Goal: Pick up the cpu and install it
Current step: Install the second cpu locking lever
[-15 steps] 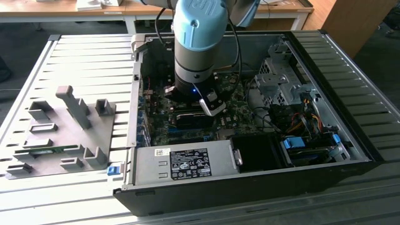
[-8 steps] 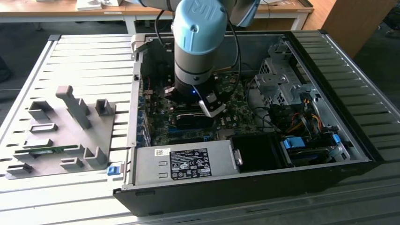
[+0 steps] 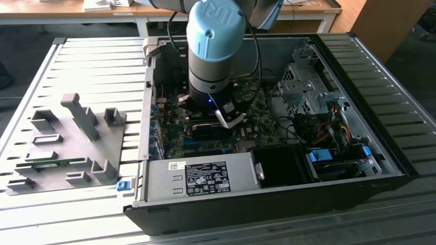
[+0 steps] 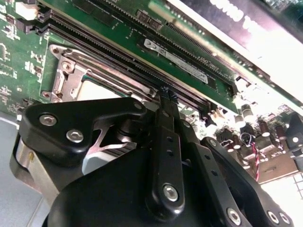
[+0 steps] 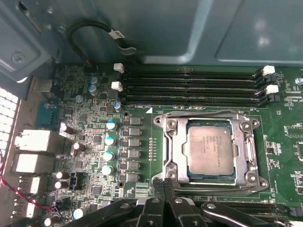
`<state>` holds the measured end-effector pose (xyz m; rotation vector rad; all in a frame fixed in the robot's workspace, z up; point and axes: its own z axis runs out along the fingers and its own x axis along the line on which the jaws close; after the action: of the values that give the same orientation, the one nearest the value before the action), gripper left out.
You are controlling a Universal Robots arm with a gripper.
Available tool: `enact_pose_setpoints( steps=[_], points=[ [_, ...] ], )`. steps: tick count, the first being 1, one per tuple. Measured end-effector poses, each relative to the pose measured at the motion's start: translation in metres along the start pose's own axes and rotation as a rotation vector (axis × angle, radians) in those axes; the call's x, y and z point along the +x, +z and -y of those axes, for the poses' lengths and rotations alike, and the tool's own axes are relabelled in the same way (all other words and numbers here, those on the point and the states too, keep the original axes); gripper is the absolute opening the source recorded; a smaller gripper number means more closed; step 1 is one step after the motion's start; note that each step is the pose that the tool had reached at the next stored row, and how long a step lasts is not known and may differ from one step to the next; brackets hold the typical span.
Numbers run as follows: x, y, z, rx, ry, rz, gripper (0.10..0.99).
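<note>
Silvery-grey metal catches my eye first: the small flat square cpu (image 5: 211, 150) lies inside the metal-framed socket (image 5: 173, 150) on the green motherboard (image 5: 137, 189), just beside the row of long black memory slots (image 5: 189, 87). From my station it looks seated flat, square to the frame, so I judge the placing as done; the socket's retention frame appears to lie closed over the chip's edges, and I would say no closing remains, though I cannot be certain from here.

My black pincer (image 5: 164, 185) hangs just beside the socket's edge in the first wrist view. In the second wrist view its fingertips (image 4: 167, 94) meet in a closed point with nothing between them, so I read it as clenched and empty.

In the exterior view, the arm (image 3: 214, 46) reaches down into the open black computer case (image 3: 272, 204), which rests on the slatted metal bench (image 3: 89, 66).

As for writing, faint print marks the chip's top and a white label sits on the power supply (image 3: 197, 178), but I cannot make out the words.
</note>
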<state>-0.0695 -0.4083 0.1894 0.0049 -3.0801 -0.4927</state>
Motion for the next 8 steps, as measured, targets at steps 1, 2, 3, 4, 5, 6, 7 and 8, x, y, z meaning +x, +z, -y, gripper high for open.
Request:
enact_pose_setpoints(
  steps=[1, 2, 3, 4, 5, 6, 7, 8],
  points=[
    [0.0005, 0.0002, 0.0000, -0.001, 0.000, 0.0000, 0.106],
    [0.0009, 0.0005, 0.0000, -0.003, 0.000, 0.0000, 0.106],
    [0.0010, 0.0008, 0.0000, -0.005, 0.000, -0.0002, 0.106],
    [0.0011, 0.0010, -0.0001, -0.006, 0.000, -0.0002, 0.106],
    [0.0013, 0.0013, -0.0003, -0.008, 0.000, -0.0001, 0.106],
    [0.0014, 0.0017, -0.0006, -0.009, 0.000, 0.0002, 0.106],
    [0.0016, 0.0021, -0.0009, -0.010, 0.000, 0.0003, 0.106],
    [0.0017, 0.0023, -0.0012, -0.010, 0.000, 0.0003, 0.106]
  ],
)
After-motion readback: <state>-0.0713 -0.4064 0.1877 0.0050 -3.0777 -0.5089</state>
